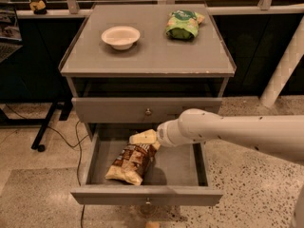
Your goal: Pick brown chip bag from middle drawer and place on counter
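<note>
Crinkly brown chip bag (130,161) lies diagonal, lower-left to upper-right, in the open grey drawer (147,194); cream gripper (144,137) at its top end, grip unclear.

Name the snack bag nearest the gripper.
The brown chip bag in the open middle drawer, beside the gripper; the green snack bag lies on the counter.

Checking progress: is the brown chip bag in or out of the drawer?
In: brown chip bag lies in the middle drawer, gripper at its top.
</note>
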`<action>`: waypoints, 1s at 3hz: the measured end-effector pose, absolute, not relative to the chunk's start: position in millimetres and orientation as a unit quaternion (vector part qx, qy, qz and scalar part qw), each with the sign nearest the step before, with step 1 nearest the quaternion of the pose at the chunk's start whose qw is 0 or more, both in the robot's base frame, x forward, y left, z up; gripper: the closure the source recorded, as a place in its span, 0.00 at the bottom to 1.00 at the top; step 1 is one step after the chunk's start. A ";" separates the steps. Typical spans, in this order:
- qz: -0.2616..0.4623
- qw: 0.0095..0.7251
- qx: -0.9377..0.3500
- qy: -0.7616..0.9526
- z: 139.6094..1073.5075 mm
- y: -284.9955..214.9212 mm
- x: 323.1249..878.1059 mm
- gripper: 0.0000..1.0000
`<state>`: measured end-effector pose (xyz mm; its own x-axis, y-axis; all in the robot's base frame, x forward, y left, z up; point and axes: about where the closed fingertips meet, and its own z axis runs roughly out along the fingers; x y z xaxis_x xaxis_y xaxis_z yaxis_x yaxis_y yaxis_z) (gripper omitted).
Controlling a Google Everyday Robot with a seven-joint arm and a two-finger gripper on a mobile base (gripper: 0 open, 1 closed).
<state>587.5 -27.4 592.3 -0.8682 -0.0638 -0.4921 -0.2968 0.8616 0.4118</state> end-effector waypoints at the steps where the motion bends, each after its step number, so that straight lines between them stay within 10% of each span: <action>1: 0.255 0.239 -0.089 0.933 585.8 -29.3 588.3 0.00; 3: 0.267 0.214 -0.033 0.939 524.2 -39.0 622.3 0.00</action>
